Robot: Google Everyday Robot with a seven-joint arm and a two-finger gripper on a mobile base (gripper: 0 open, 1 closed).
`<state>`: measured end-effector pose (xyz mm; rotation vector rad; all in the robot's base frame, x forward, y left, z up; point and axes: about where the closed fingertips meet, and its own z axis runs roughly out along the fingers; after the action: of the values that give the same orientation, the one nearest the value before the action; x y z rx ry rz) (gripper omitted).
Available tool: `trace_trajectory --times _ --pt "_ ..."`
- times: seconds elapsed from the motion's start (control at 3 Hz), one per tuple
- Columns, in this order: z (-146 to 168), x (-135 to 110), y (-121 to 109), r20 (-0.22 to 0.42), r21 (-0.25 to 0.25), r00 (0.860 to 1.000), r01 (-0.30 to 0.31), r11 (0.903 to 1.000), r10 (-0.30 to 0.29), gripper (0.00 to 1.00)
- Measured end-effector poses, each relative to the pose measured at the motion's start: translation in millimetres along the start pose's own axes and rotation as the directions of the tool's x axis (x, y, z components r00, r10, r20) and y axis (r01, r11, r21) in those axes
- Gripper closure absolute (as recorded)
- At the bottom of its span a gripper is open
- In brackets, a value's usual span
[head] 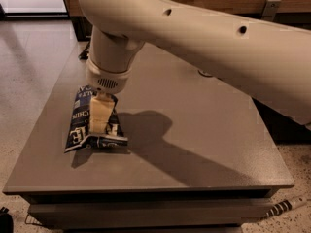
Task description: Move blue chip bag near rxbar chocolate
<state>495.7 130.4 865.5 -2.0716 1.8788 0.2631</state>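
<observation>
Chip bag hangs from the gripper over the table's left part, tilted, lower edge folded over. Judgement: light, air-filled foil, crinkly and slick, contents crush easily. It will flop and swing, so pinch mid-body or the top seam, modest force. Gripper comes down at a tilt from the arm's wrist onto the bag's middle, one pale finger across its face. It looks closed narrow on the foil. Can't pick out the rxbar.

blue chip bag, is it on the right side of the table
No, the blue chip bag is near the table's left edge, under the gripper.
</observation>
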Motion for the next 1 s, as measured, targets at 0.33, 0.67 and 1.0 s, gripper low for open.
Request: trace_trajectory --times 0.33,0.67,1.0 --pt "-20 10 -35 0.02 0.053 1.0 -0.002 0.9986 0.001 1.0" --pt "-33 13 -60 0.028 0.119 0.999 0.018 0.9927 -0.022 1.0" --pt "-41 15 -93 0.025 0.232 0.999 0.04 0.9718 -0.047 1.0"
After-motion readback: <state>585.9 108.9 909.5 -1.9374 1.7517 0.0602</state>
